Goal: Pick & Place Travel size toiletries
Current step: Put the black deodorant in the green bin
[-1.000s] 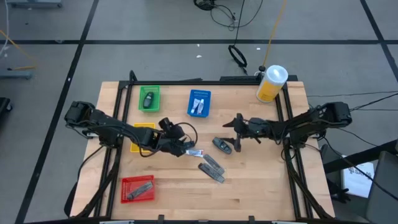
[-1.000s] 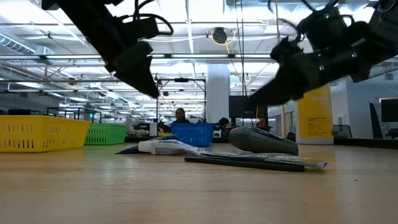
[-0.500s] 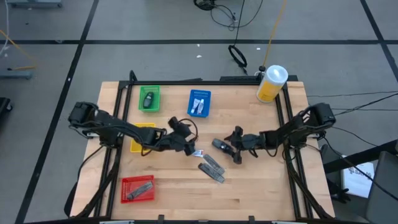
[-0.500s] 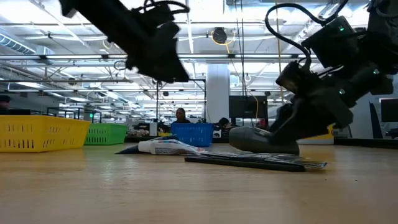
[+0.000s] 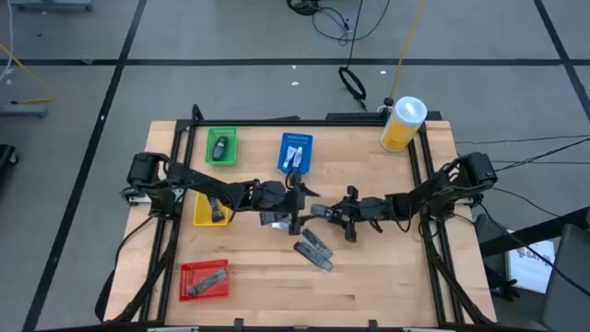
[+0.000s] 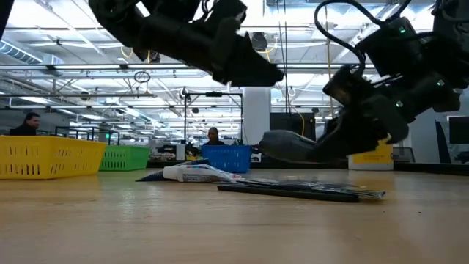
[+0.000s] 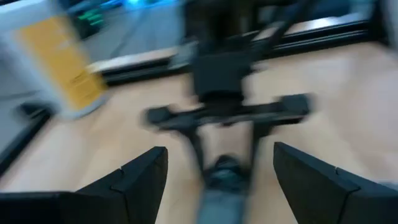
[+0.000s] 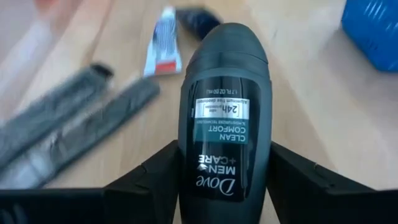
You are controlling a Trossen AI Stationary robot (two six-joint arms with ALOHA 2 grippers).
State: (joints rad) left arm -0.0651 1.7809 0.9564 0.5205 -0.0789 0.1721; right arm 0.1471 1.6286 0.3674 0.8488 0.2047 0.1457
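Dark deodorant bottle (image 8: pixel 225 112), between right gripper (image 8: pixel 224 186) fingers, lifted

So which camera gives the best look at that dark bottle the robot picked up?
The right wrist view: the dark bottle fills it, label readable, held in the right end effector. The low view shows it lifted off the table; from above it's a small shape; the left wrist view is blurred.

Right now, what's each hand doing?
Left hand: open, empty, above the table centre.
Right hand: closed on the dark deodorant bottle, lifted clear of the table.
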